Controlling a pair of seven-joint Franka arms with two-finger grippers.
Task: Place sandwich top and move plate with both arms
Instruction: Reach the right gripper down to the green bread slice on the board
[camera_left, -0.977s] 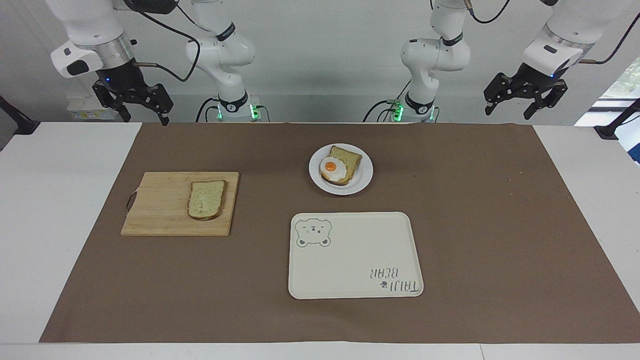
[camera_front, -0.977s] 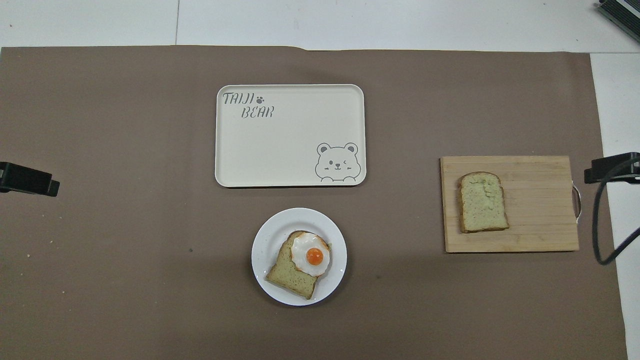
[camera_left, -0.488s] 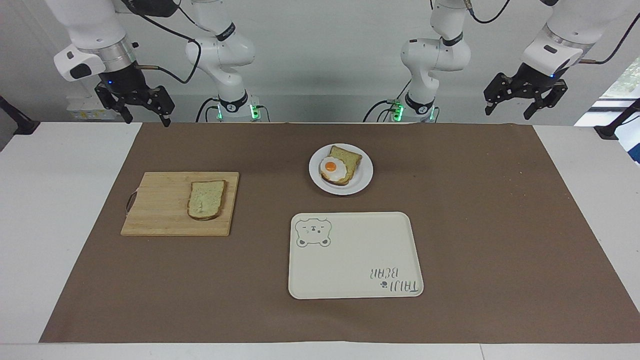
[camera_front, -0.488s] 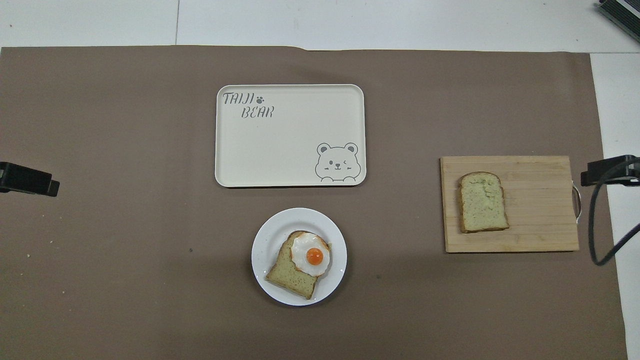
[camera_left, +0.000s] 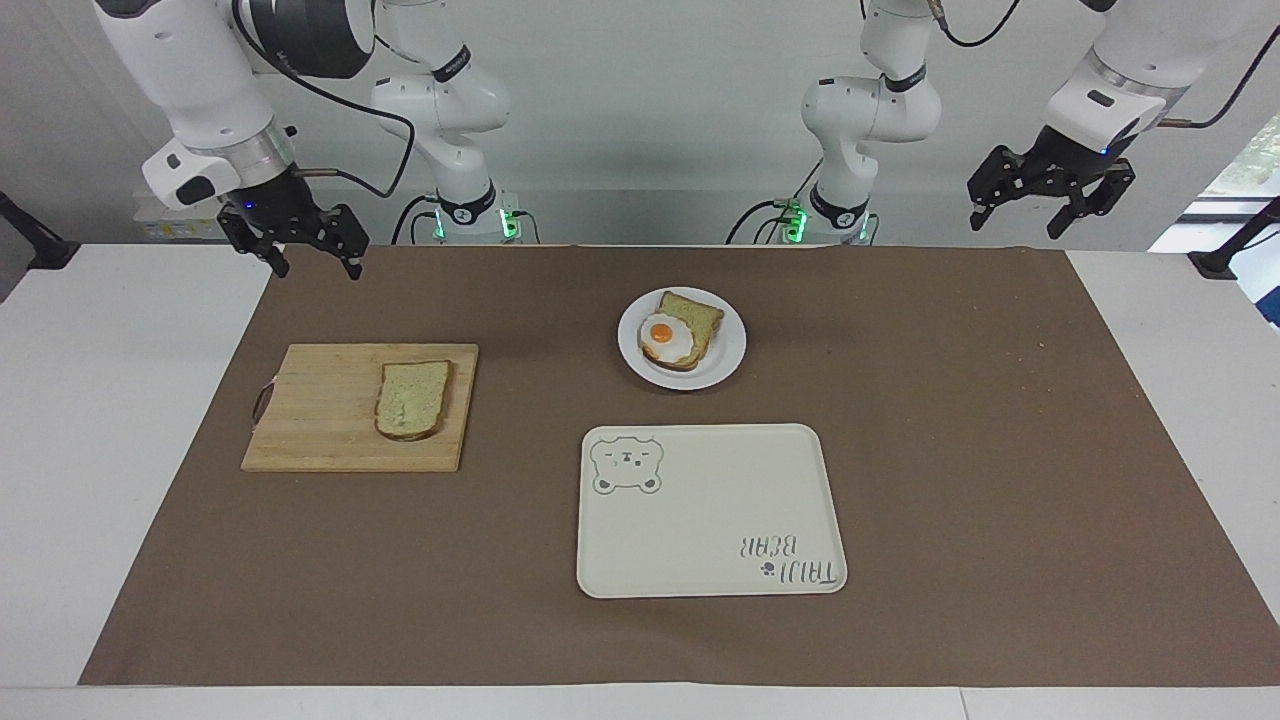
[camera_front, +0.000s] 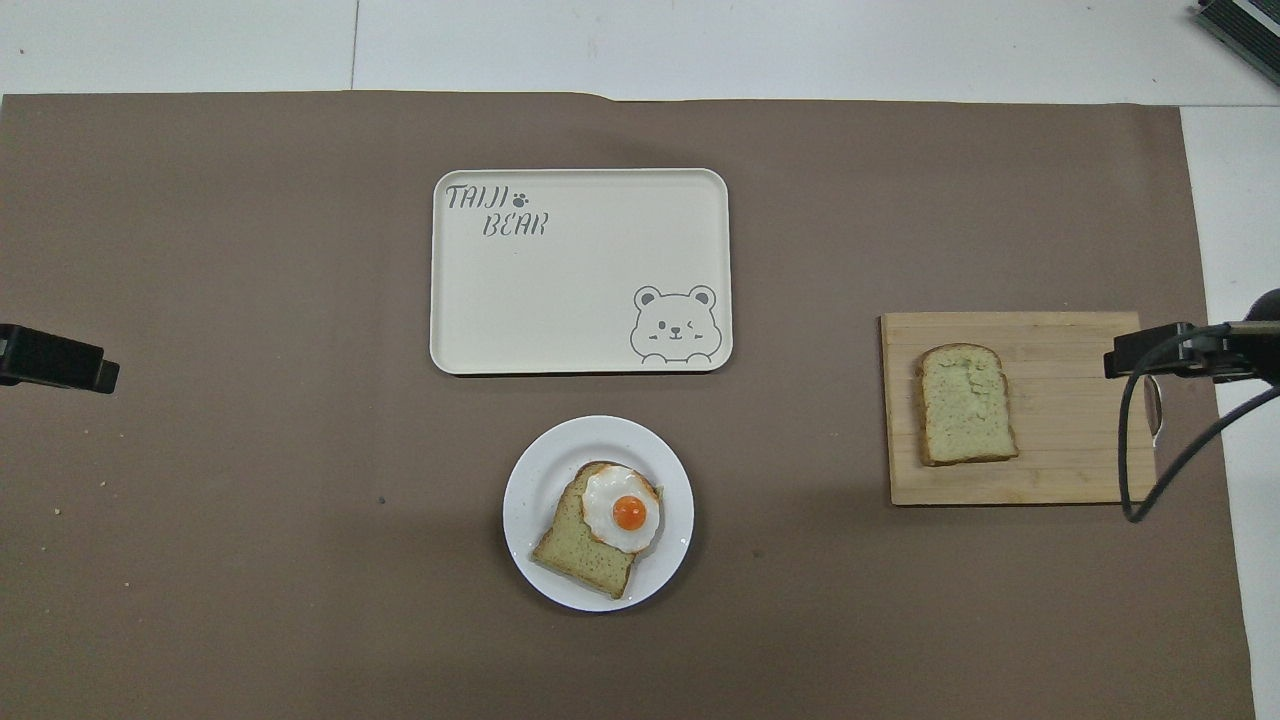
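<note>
The sandwich top (camera_left: 412, 398), a plain bread slice, lies flat on a wooden cutting board (camera_left: 320, 410) toward the right arm's end of the table; it also shows in the overhead view (camera_front: 966, 404). The small white plate (camera_left: 727, 350) carries a bread slice with a fried egg (camera_left: 672, 338); the plate also shows in the overhead view (camera_front: 530, 480). My right gripper (camera_left: 317, 268) is open and empty, raised over the board's handle end (camera_front: 1150, 400). My left gripper (camera_left: 1030, 222) is open and empty, and waits high over the left arm's end of the table.
A cream rectangular tray with a bear drawing (camera_left: 710, 520) lies on the brown mat, farther from the robots than the plate. A black cable (camera_front: 1150, 470) hangs from the right arm over the board's handle end.
My right gripper has come down and moved in over the cutting board's handle end. The left arm, bread, plate and tray have not moved.
</note>
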